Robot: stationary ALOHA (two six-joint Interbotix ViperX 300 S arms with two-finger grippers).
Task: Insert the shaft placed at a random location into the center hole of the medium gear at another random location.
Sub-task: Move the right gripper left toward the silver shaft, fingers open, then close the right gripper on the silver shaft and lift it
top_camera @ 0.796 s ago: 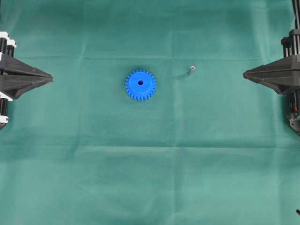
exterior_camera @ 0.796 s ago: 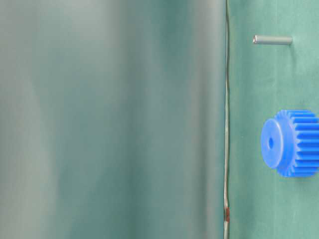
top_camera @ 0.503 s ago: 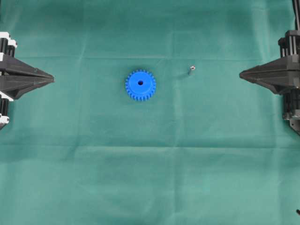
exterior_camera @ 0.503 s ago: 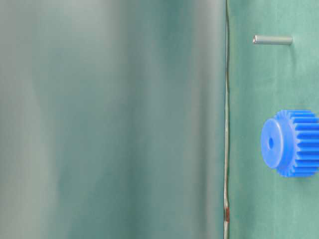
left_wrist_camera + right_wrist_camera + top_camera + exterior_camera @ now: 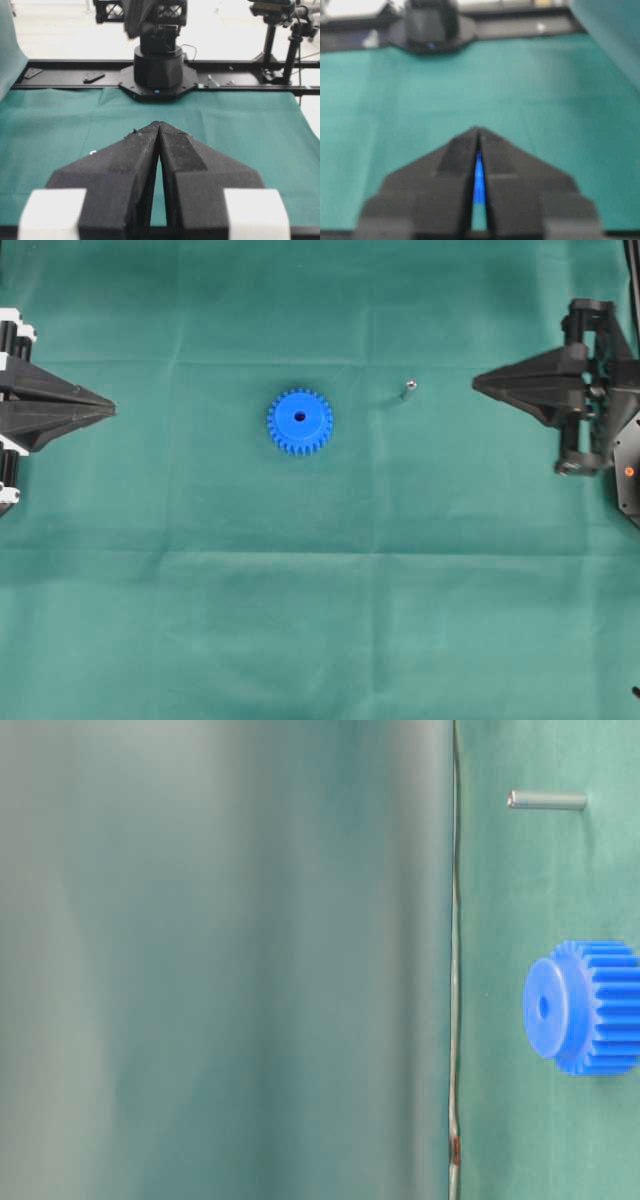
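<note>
The blue medium gear (image 5: 300,421) lies flat near the middle of the green cloth, its dark center hole (image 5: 300,417) facing up. The small silver shaft (image 5: 408,390) stands on the cloth to the gear's right, apart from it. The table-level view shows both the shaft (image 5: 546,800) and the gear (image 5: 585,1007). My right gripper (image 5: 478,383) is shut and empty, its tip pointing at the shaft from the right with a gap between them. In the right wrist view a strip of the gear (image 5: 478,180) shows behind the shut gripper (image 5: 476,129). My left gripper (image 5: 110,408) is shut and empty at the left edge.
Green cloth (image 5: 320,620) covers the table. The right arm's black base (image 5: 158,70) stands at the far edge in the left wrist view, and the left arm's base (image 5: 431,25) in the right wrist view. A blurred green surface (image 5: 220,960) fills the left of the table-level view.
My right gripper has moved left toward the shaft, staying shut. The left gripper, gear and shaft have not moved.
</note>
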